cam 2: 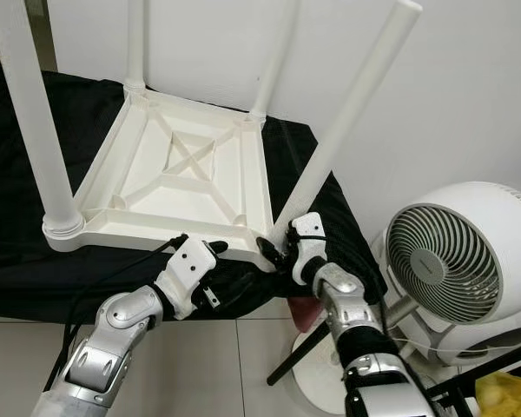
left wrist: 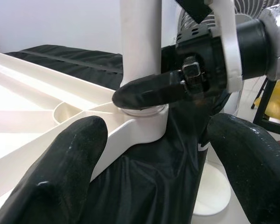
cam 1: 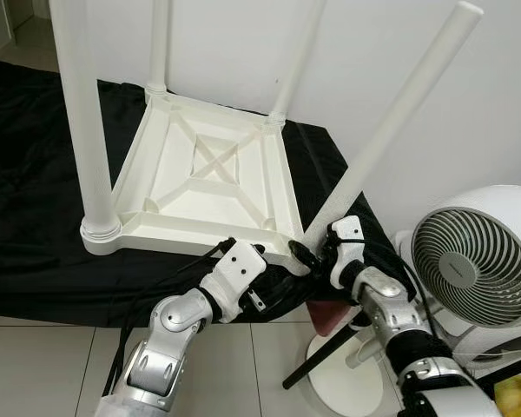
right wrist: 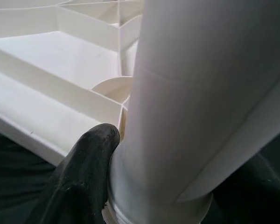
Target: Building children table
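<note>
The upturned table top (cam 1: 204,187) sat centre frame on black cloth (cam 1: 35,174). The right gripper (cam 1: 317,254) clamped the tilted leg (cam 1: 391,126) at its base (light, stiff, slippery plastic, best held low); the left gripper (left wrist: 149,154) was spread open nearby.

The upturned table (cam 1: 204,178) lies on a cloth (cam 1: 35,165) covering the worktop, legs up. The right tool (cam 1: 317,252) sits at its near right corner, around the base of a leaning leg (cam 1: 399,113). The left tool (cam 1: 234,261) is just left of it, at the table's near edge. A fan (cam 1: 478,261) stands on the floor, right of the right tool.
</note>
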Robot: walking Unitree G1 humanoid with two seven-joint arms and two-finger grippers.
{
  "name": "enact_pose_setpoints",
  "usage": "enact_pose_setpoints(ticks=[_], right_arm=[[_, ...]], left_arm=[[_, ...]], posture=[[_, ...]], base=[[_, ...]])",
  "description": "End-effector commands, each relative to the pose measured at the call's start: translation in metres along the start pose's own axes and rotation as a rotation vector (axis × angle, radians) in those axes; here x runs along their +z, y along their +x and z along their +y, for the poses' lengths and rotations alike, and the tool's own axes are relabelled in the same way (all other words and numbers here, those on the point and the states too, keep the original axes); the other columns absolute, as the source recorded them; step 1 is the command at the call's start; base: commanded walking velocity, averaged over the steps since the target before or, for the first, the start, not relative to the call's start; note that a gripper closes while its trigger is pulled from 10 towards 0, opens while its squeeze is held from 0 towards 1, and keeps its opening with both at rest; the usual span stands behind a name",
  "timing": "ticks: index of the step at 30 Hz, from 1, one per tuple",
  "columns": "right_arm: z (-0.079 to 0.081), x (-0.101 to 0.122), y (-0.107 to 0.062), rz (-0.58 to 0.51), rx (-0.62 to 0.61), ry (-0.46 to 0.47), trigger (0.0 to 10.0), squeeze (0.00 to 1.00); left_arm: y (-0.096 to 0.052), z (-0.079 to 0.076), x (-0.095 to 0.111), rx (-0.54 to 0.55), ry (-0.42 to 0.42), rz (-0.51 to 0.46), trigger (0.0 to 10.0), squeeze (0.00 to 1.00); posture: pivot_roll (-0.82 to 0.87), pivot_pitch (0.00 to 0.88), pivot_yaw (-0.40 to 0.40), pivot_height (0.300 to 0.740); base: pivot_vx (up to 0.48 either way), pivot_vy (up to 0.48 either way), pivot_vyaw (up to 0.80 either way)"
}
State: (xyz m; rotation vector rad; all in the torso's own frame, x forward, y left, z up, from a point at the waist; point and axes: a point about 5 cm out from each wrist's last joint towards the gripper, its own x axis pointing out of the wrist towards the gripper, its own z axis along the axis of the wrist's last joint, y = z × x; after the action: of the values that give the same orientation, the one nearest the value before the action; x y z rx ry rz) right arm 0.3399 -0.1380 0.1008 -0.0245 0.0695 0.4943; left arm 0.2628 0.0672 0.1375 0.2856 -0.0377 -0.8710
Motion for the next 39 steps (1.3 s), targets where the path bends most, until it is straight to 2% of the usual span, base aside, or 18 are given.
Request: enact_pose_setpoints(ticks=[1,5,6,7,9,11,13,16,20,21,22,23,28,31,32,34,35,39], right_arm=[[-0.003,-0.014,-0.007,0.052,-0.064,0.049,10.0,0.0],[-0.001,-0.017,-0.008,0.039,-0.234,0.134,10.0,0.0],[-0.001,-0.017,-0.008,0.039,-0.234,0.134,10.0,0.0],[0.005,-0.018,-0.009,0.028,-0.335,0.165,10.0,0.0],[0.009,-0.017,-0.01,0.014,-0.375,0.184,10.0,0.0],[0.021,-0.018,-0.013,0.008,-0.468,0.199,10.0,0.0],[0.031,-0.02,-0.012,0.024,-0.465,0.218,10.0,0.0],[0.037,-0.02,-0.012,0.026,-0.449,0.231,10.0,0.0],[0.035,-0.014,-0.011,0.001,-0.425,0.21,10.0,0.0],[0.034,-0.012,-0.011,-0.016,-0.412,0.211,10.0,0.84],[0.034,-0.01,-0.011,-0.026,-0.405,0.213,10.0,0.84],[0.034,-0.007,-0.012,-0.049,-0.397,0.231,10.0,1.0],[0.035,-0.004,-0.015,-0.065,-0.399,0.239,10.0,1.0],[0.029,-0.001,-0.018,-0.086,-0.364,0.251,10.0,1.0],[0.024,0.001,-0.02,-0.098,-0.316,0.218,10.0,0.87],[0.02,0.003,-0.022,-0.105,-0.282,0.191,10.0,0.87],[0.009,-0.001,-0.024,-0.07,-0.173,0.138,10.0,0.0],[-0.003,-0.004,-0.025,-0.033,-0.139,0.073,10.0,0.0]], left_arm=[[0.004,-0.003,0.004,0.05,0.004,-0.015,10.0,0.0],[0.005,-0.004,0.004,0.041,0.005,-0.016,10.0,0.0],[0.005,-0.004,0.004,0.041,0.005,-0.016,10.0,0.0],[0.005,-0.004,0.004,0.038,0.007,-0.016,10.0,0.0],[0.005,-0.003,0.004,0.038,0.008,-0.016,10.0,0.0],[0.006,-0.003,0.004,0.036,0.011,-0.017,10.0,0.0],[0.007,-0.003,0.005,0.035,0.012,-0.02,10.0,0.0],[0.007,-0.004,0.005,0.034,0.011,-0.022,10.0,0.0],[0.007,-0.005,0.005,0.034,0.008,-0.022,10.0,0.0],[0.007,-0.006,0.005,0.034,0.008,-0.022,10.0,0.0],[0.006,-0.006,0.005,0.034,0.008,-0.022,10.0,0.0],[0.006,-0.005,0.005,0.038,0.007,-0.021,10.0,0.0],[0.005,-0.004,0.004,0.043,0.007,-0.02,10.0,0.0],[0.005,-0.004,0.005,0.045,0.007,-0.021,10.0,0.0],[0.005,-0.004,0.005,0.045,0.007,-0.021,10.0,0.0],[0.005,-0.004,0.005,0.045,0.008,-0.02,10.0,0.0],[0.005,-0.004,0.005,0.045,0.007,-0.021,10.0,0.0],[0.006,-0.003,0.005,0.045,0.008,-0.023,10.0,0.0]], posture=[[0.06,0.0,-0.238,0.74],[0.05,0.0,-0.235,0.74],[0.05,0.0,-0.235,0.74],[0.05,0.0,-0.234,0.74],[0.05,0.0,-0.235,0.74],[0.05,0.0,-0.236,0.74],[0.05,0.0,-0.236,0.74],[0.05,0.0,-0.236,0.74],[0.06,0.0,-0.241,0.74],[0.06,0.0,-0.245,0.74],[0.06,0.0,-0.245,0.74],[0.07,0.0,-0.246,0.74],[0.07,0.0,-0.247,0.74],[0.07,0.0,-0.248,0.74],[0.07,0.0,-0.248,0.74],[0.07,0.0,-0.248,0.74],[0.06,0.0,-0.249,0.74],[0.06,0.0,-0.249,0.74]], base=[[0.0,0.0,0.0],[0.0,0.0,0.0],[0.0,0.0,0.0],[0.0,0.0,0.0],[0.0,0.0,0.0],[0.0,0.0,0.0],[0.0,0.0,0.0],[0.0,0.0,0.0],[0.0,0.0,0.0],[0.0,0.0,0.0],[0.0,0.0,0.0],[0.0,0.0,0.0],[0.0,0.0,0.0],[0.0,0.0,0.0],[0.0,0.0,0.0],[0.0,0.0,0.0],[0.0,0.0,0.0],[0.0,0.0,0.0]])
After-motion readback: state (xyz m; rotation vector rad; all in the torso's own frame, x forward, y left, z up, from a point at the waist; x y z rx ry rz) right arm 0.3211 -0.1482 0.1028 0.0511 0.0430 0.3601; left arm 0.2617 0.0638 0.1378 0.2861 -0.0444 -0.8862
